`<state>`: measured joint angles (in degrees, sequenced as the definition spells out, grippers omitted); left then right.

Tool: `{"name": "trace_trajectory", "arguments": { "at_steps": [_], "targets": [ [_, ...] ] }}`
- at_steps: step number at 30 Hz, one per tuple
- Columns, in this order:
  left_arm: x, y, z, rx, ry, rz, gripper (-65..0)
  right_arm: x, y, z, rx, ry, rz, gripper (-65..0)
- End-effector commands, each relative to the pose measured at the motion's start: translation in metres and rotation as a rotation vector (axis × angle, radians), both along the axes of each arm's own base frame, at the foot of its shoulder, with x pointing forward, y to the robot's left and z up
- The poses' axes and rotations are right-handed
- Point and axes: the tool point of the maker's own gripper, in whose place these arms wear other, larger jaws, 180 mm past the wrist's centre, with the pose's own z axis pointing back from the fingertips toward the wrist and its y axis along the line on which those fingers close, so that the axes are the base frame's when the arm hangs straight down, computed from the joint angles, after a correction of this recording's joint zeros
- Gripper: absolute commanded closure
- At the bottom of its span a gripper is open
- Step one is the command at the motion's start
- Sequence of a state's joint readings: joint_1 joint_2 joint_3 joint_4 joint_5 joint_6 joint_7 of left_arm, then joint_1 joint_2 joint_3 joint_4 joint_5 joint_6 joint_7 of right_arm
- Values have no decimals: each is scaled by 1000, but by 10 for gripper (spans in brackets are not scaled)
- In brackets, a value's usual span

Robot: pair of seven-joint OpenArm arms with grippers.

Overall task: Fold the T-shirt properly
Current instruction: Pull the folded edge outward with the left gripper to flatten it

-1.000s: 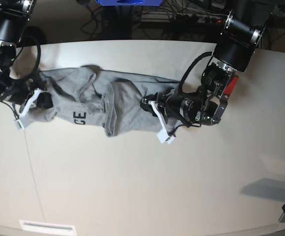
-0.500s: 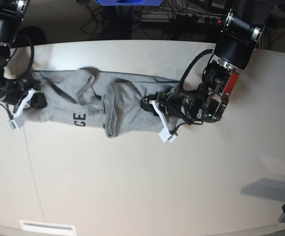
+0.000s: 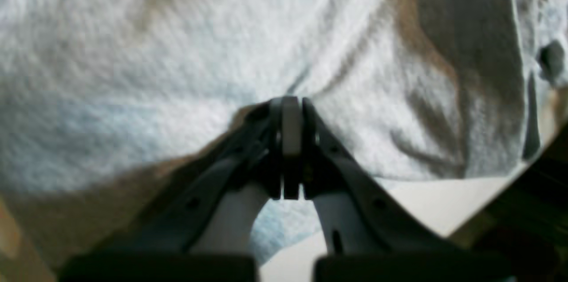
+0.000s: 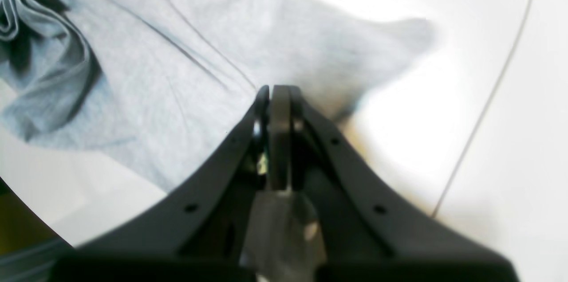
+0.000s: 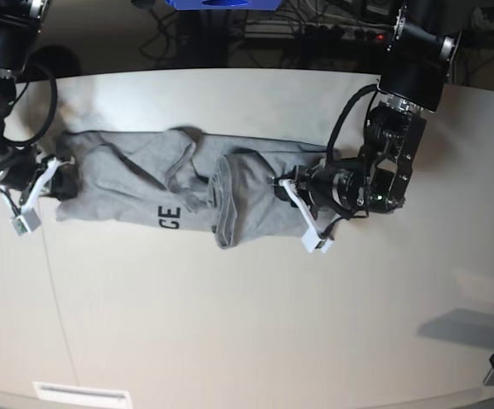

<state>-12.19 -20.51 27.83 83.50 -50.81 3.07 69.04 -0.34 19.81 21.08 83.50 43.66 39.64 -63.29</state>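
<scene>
Grey cotton, the T-shirt [image 5: 179, 183] lies stretched lengthwise across the pale worktop [image 5: 255, 324], rumpled in the middle, black letters showing. We see the left claw [image 5: 291, 189] clamped on one end and the right claw [image 5: 53, 177] clamped on the other.

The left end effector [image 3: 290, 109] is pinched tight on the grey T-shirt [image 3: 177, 51] — creased cloth fills the view, pale worktop [image 3: 443, 202] just below it.
</scene>
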Motion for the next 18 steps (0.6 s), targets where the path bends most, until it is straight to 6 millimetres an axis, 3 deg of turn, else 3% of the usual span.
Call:
{"name": "trace_trajectory", "arguments": {
  "at_steps": [1, 8, 15, 18],
  "targets": [
    [-7, 35, -13, 157, 37, 28, 0, 9, -5, 15, -7, -52, 2, 0],
    [-9, 27, -8, 137, 23, 14, 0, 10, -5, 15, -4, -56, 0, 0],
    [-9, -5, 24, 77, -73, -52, 0, 11, -4, 16, 3, -60, -3, 0],
    [-4, -3, 36, 42, -106, -6, -27, 11, -2, 16, 8, -62, -3, 0]
  ]
}}
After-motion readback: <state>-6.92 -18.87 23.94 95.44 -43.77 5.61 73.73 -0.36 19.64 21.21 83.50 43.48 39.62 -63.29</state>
